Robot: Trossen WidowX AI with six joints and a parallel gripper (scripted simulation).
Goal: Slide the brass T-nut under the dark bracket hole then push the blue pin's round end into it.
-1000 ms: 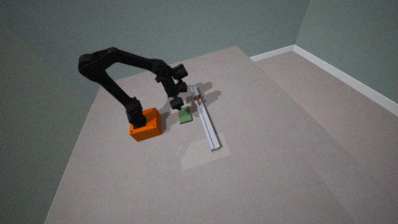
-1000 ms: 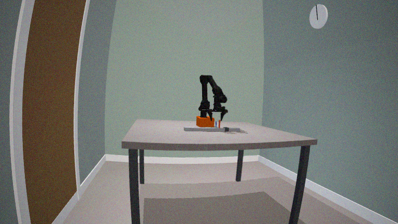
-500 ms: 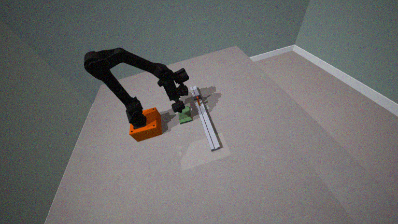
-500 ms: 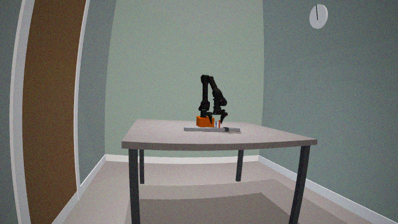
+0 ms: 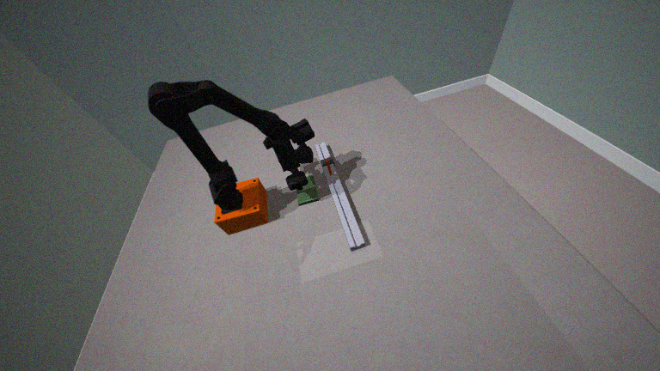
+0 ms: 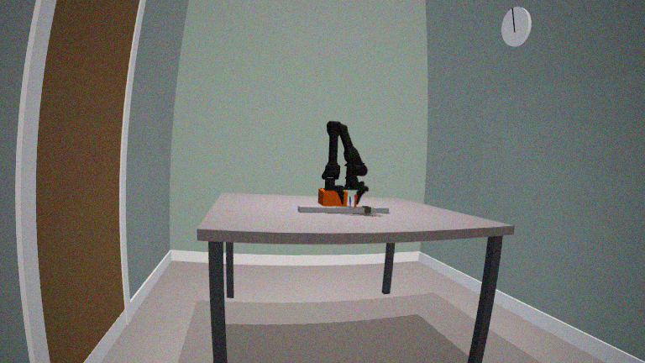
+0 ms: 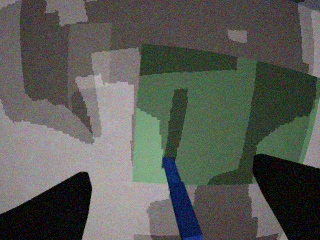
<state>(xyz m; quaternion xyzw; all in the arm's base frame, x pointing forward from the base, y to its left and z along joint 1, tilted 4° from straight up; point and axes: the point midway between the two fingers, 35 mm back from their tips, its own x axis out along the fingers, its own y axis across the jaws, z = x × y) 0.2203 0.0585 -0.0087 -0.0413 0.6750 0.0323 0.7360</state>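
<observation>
Nut placement looks done: its upright orange handle [image 5: 329, 167] [image 6: 355, 200] is by the dark bracket [image 5: 327, 162] [image 6: 366, 209] on the aluminum rail [image 5: 349, 221] [image 6: 323, 209]. My black gripper [image 5: 305, 173] [image 6: 350, 202] [image 7: 174, 174], open, straddles the blue pin [image 6: 349, 201] [image 7: 185, 210] in the green tray [image 5: 308, 197] [image 7: 215, 125]; grasping and insertion remain.

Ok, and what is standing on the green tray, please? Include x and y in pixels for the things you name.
The blue pin [image 6: 350, 201] [image 7: 181, 202] stands up from the green tray [image 5: 307, 196] [image 7: 215, 130]. Its lower end cannot be judged: whether a hole holds it is hidden.
</observation>
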